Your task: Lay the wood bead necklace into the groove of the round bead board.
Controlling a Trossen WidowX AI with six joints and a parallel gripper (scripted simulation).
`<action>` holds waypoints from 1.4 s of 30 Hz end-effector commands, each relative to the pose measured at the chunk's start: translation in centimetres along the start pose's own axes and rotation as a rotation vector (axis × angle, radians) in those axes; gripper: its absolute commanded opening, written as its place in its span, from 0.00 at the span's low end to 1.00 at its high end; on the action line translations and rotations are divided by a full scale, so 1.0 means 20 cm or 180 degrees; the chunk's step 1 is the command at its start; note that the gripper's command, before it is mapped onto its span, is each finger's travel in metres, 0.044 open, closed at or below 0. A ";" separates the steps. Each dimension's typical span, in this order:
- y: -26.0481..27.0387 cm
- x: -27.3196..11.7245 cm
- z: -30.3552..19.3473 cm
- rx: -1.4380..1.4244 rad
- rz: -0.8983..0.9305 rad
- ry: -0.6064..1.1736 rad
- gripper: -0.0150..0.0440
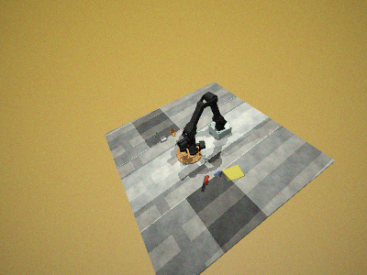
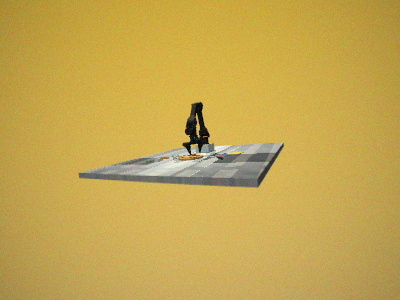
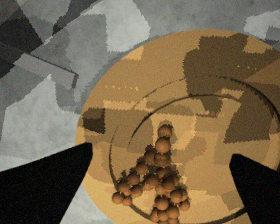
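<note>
Hovering above the round bead board (image 1: 184, 156) (image 2: 186, 157) (image 3: 150, 65), gripper (image 1: 194, 148) (image 2: 194, 152) (image 3: 161, 155) spread and empty; wood bead necklace (image 3: 162, 175) bunched between and below the fingertips, likely needing spreading outward to the groove (image 3: 111, 155).

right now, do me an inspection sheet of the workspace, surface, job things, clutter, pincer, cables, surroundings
surface: gray patchwork top, shadows across it
bead board: round board lies flat under the pincer
necklace: wood bead necklace bunched on the board, not laid round the groove
clutter: yellow square, red-and-black item, small blue item, orange item, small white item
pincer: pincer open, nothing held
cables: nothing seen
surroundings: plain mustard backdrop
</note>
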State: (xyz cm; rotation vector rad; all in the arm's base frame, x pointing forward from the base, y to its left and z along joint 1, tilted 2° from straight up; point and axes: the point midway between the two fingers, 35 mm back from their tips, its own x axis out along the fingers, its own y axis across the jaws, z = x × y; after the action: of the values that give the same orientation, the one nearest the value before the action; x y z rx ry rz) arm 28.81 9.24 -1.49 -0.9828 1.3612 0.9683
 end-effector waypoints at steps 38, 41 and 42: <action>0.11 0.00 -0.29 -0.1036 -0.0005 -0.0004 0.46; 0.11 0.03 -0.29 -0.1040 -0.0001 -0.0001 0.46; 0.11 0.04 -0.29 -0.1041 0.0001 0.0000 0.46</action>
State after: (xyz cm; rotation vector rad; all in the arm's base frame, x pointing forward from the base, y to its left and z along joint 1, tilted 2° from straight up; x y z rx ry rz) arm 25.23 4.51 -1.37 -1.2248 1.2160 1.2065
